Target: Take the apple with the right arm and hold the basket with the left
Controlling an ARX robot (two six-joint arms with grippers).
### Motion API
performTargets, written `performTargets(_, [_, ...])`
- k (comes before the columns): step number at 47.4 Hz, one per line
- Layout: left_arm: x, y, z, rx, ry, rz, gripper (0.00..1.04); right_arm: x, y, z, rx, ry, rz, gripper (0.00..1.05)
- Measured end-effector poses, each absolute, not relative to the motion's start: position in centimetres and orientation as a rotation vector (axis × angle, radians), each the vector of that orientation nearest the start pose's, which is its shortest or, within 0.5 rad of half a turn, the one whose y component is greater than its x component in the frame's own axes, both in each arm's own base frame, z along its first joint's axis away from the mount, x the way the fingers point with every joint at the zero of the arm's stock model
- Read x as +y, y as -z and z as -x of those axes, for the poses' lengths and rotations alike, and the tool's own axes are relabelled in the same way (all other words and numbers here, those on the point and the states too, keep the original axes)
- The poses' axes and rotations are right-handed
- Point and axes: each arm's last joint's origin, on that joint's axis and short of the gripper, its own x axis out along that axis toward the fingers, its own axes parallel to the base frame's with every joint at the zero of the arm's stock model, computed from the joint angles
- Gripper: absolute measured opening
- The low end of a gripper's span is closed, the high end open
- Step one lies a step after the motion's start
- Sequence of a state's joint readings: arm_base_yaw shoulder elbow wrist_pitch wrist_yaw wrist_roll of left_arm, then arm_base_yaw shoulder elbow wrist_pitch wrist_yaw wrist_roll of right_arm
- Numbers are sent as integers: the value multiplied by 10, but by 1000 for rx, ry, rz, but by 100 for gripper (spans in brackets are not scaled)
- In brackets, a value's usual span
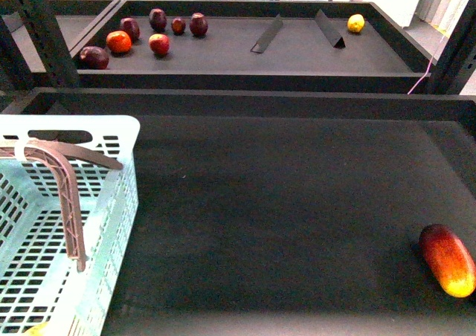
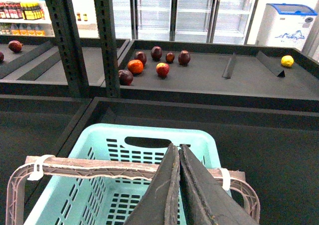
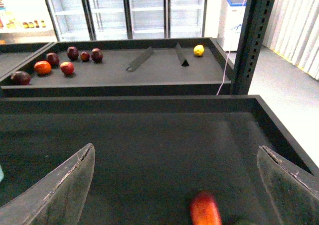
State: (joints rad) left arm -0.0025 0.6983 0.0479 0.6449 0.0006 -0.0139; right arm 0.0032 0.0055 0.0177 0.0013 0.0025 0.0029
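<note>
Half done: our left gripper (image 2: 178, 185) sits closed above the basket (image 2: 89, 150), right gripper (image 3: 174, 185) gapes, apple (image 1: 158, 44) unpicked.

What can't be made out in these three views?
- Basket floor: front view cuts it at the left and bottom edges; contents unclear.
- Left hand: fingers together over the basket handle; its own fingers hide whether they touch it.
- Red-yellow fruit: blurred in the right wrist view, partly cut off in front.
- Far-tray fruits: too small to identify the apple.
- Right hand: open, absent from front view.
</note>
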Motion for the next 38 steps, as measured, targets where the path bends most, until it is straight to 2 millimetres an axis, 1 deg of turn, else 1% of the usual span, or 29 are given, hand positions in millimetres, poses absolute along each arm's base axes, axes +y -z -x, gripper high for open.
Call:
performTargets(4, [0,-165,-140,10,3,13,3,0,-169,-97,-14,-1,-3,96])
performTargets(22, [0,-171,-121,-14,3,11,3,0,-169,-97,-14,-1,-3,96])
performTargets(38, [0,-172,-112,-16,3,11,3,0,-169,-97,-14,-1,-3,96])
